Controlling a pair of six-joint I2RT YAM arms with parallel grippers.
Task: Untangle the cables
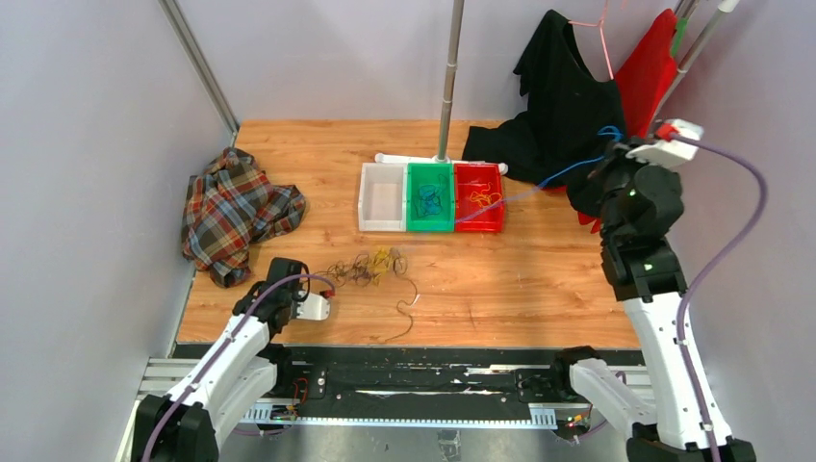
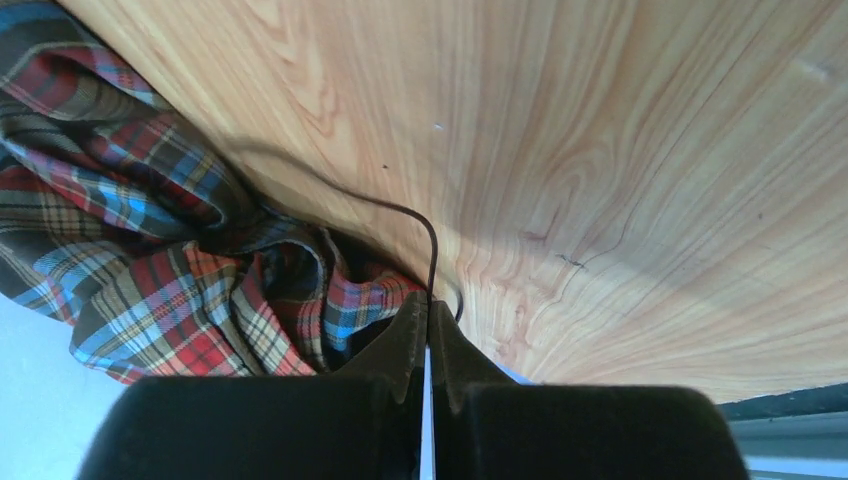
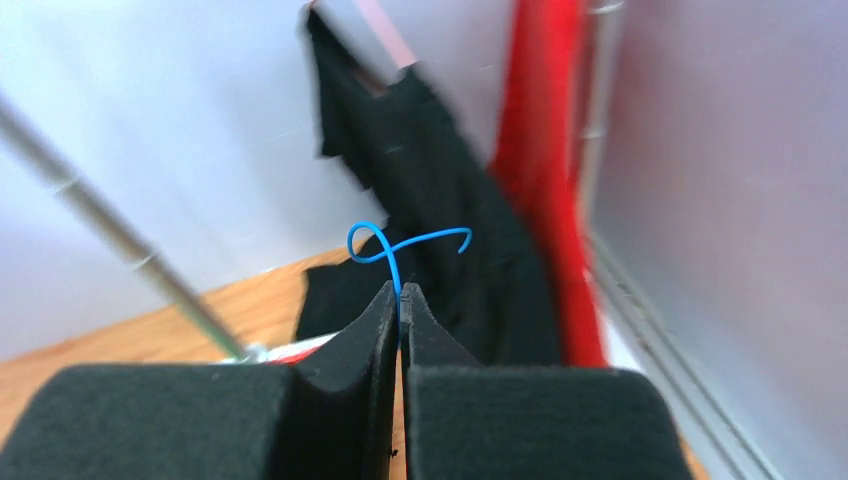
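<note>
A loose tangle of thin brown and yellow cables (image 1: 370,267) lies on the wooden table (image 1: 539,289) near the front, with a dark strand trailing toward the edge. My left gripper (image 1: 287,274) sits low, just left of the tangle, beside the plaid shirt. In the left wrist view this left gripper (image 2: 429,300) is shut on a thin dark cable (image 2: 420,220) that curves away over the wood. My right gripper (image 1: 616,154) is raised at the back right. It is shut (image 3: 401,292) on a blue cable (image 3: 385,245), which stretches down (image 1: 568,171) toward the red bin.
Three bins stand mid-table: white (image 1: 364,197), green (image 1: 429,228) holding blue cables, red (image 1: 478,229) holding yellow ones. A plaid shirt (image 1: 231,212) lies at the left. Black (image 1: 558,106) and red (image 1: 647,72) garments hang at the back right. A metal pole (image 1: 448,77) rises behind the bins.
</note>
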